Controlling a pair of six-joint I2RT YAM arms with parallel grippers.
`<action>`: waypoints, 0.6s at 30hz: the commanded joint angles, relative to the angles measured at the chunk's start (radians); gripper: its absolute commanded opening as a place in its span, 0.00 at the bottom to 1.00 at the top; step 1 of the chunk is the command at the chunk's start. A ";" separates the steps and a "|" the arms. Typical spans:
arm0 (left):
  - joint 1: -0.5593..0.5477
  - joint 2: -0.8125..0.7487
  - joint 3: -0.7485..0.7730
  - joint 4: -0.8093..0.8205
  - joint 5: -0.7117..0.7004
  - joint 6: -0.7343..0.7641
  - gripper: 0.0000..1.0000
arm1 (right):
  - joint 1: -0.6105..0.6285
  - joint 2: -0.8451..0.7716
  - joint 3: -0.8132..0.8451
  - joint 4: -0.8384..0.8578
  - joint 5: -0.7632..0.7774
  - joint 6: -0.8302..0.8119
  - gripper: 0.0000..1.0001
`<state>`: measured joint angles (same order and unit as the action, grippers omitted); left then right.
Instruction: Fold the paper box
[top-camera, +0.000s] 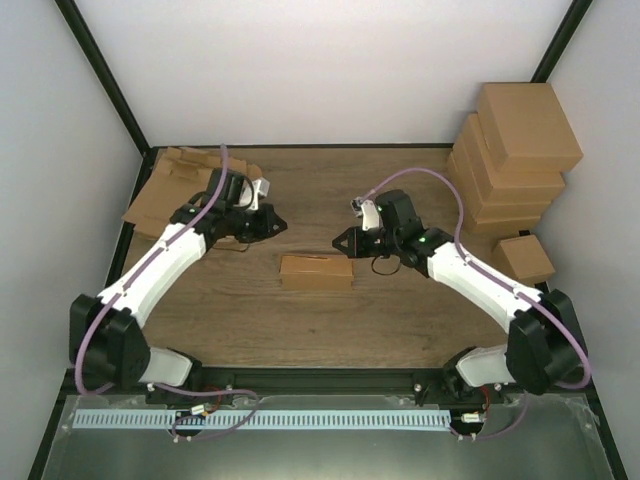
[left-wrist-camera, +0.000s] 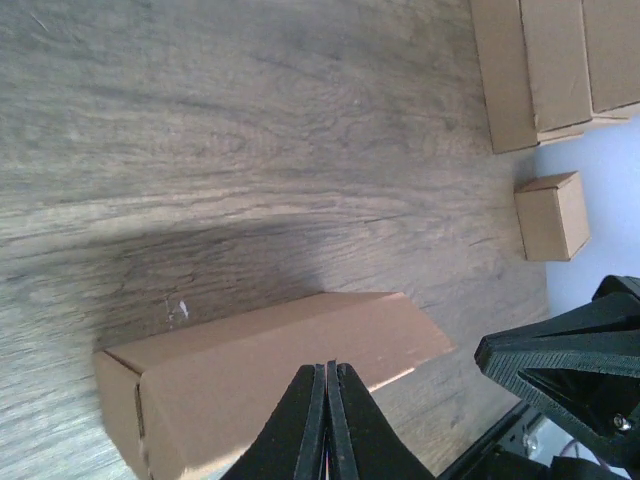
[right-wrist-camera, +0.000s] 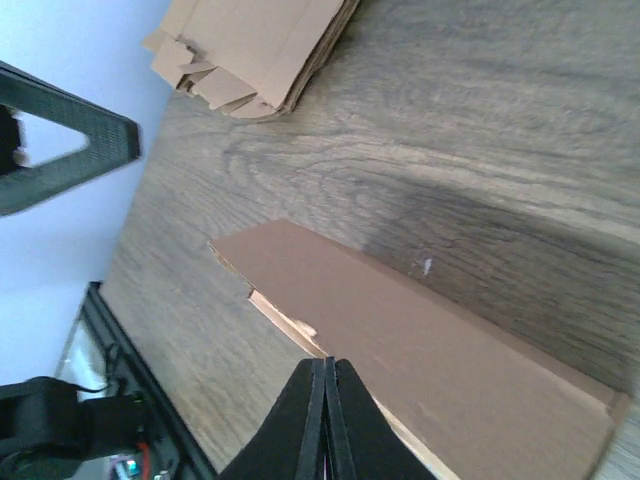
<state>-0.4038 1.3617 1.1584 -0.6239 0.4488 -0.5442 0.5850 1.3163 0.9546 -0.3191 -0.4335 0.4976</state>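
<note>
A brown paper box (top-camera: 316, 272) lies folded up flat-sided in the middle of the wooden table, between the two arms. The left wrist view shows it (left-wrist-camera: 270, 375) closed, one end flap seam at its left. In the right wrist view the box (right-wrist-camera: 400, 340) has a thin gap along its lid edge. My left gripper (top-camera: 276, 224) hovers up and to the left of the box, shut and empty (left-wrist-camera: 328, 368). On the other side, my right gripper (top-camera: 340, 240) is just off the box's upper right corner, also shut with nothing in it (right-wrist-camera: 325, 364).
A pile of flat unfolded cardboard blanks (top-camera: 175, 190) lies at the back left. A stack of finished boxes (top-camera: 515, 155) stands at the back right, with one small box (top-camera: 525, 258) beside it. A black frame (top-camera: 320, 378) runs along the near edge.
</note>
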 joint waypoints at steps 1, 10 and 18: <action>0.023 0.083 -0.012 0.089 0.159 0.025 0.04 | -0.044 0.064 0.020 0.125 -0.215 0.081 0.01; 0.023 0.107 -0.201 0.267 0.258 -0.009 0.04 | -0.107 0.112 -0.122 0.335 -0.379 0.190 0.01; 0.023 0.107 -0.290 0.346 0.283 -0.034 0.04 | -0.120 0.151 -0.196 0.415 -0.404 0.213 0.01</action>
<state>-0.3824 1.4689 0.9119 -0.3546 0.6941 -0.5652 0.4725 1.4551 0.7776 0.0097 -0.7876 0.6830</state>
